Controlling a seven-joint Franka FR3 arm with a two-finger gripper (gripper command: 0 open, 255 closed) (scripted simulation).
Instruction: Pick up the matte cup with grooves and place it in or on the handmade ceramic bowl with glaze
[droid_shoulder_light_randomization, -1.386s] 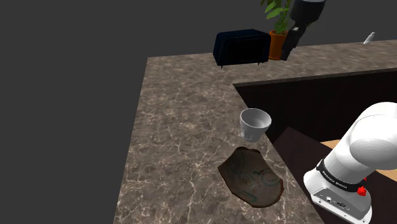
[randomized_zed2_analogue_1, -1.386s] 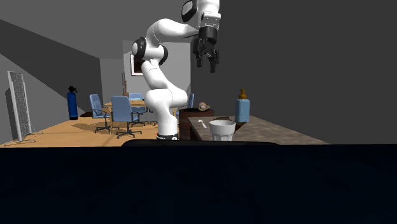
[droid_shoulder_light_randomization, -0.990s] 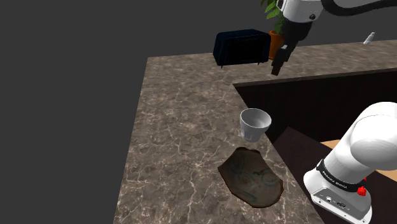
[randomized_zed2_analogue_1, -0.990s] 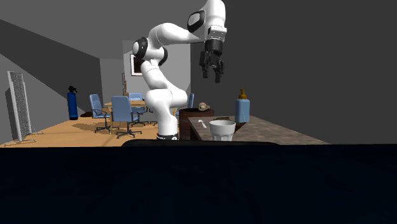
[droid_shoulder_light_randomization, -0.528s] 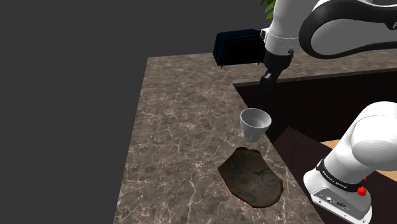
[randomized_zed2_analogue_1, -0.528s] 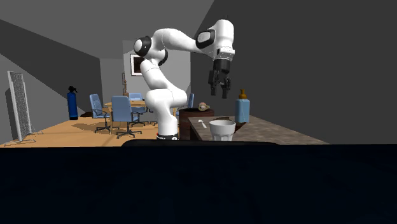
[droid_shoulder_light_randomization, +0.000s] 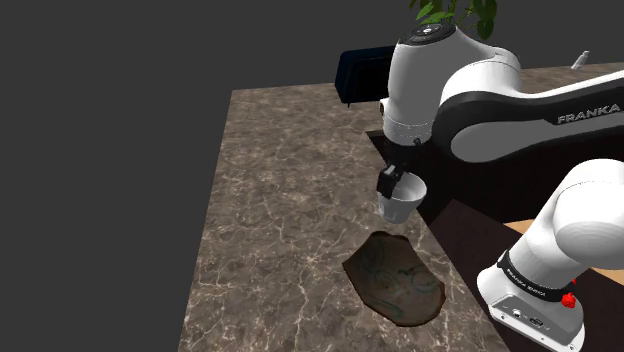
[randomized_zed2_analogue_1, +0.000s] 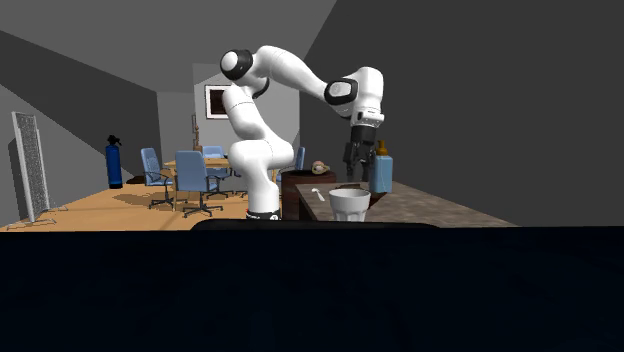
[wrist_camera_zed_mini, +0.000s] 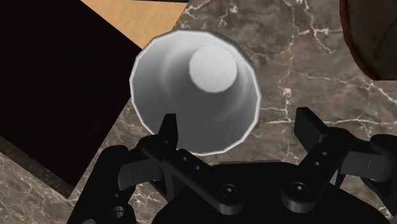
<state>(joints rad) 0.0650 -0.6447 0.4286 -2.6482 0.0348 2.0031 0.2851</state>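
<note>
Cup (wrist_camera_zed_mini: 194, 89): pale grey-white, matte, many-sided rim, tapering to a flat round base seen through its mouth. It stands upright, mouth up, on the marbled surface (droid_shoulder_light_randomization: 270, 200) at its edge. It sits just below the jaws, off-centre: one jaw is over its rim, the other over bare surface. It is not clasped.

Bowl (droid_shoulder_light_randomization: 395, 278): shallow, irregular, dark brown, with blue-green glaze swirls inside. It lies on the same surface, apart from the cup, out past the jaw that is off the cup.

shoulder: high behind arm (droid_shoulder_light_randomization: 520, 90) | second: low, far, opposite | wrist: close above cup (wrist_camera_zed_mini: 197, 89)
</note>
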